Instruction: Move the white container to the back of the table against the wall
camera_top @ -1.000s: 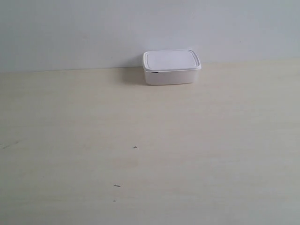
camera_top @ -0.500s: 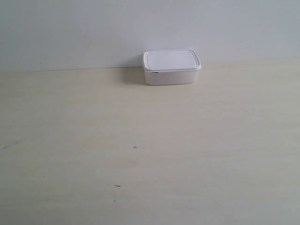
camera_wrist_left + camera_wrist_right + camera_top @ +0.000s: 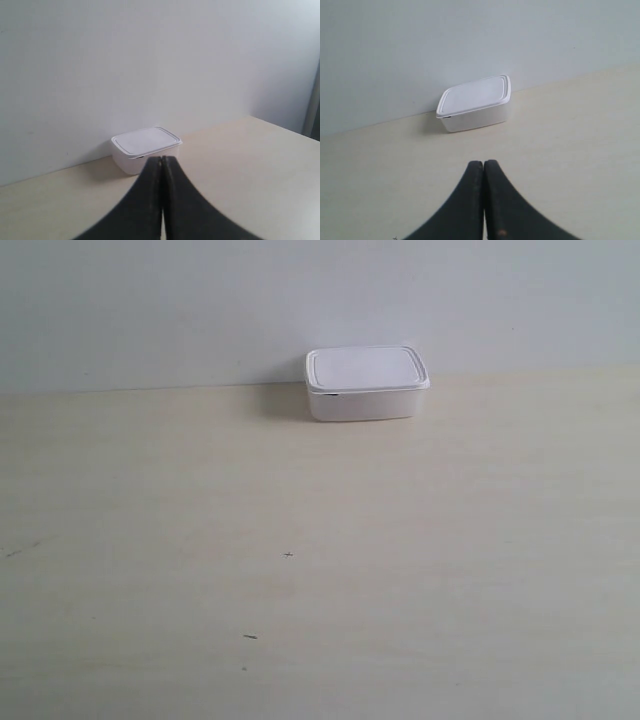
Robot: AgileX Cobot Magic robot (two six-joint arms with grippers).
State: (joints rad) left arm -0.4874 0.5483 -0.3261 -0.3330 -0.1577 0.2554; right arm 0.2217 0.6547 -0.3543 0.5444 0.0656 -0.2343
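Note:
The white container stands lidded at the back of the table, its rear side against the wall. It also shows in the left wrist view as the white container and in the right wrist view as the white container. My left gripper is shut and empty, held back from the box. My right gripper is shut too, with nothing in it, well short of the box. Neither arm appears in the exterior view.
A few tiny dark specks mark the cream table surface. A dark vertical edge stands at the side of the left wrist view, beyond the table's end.

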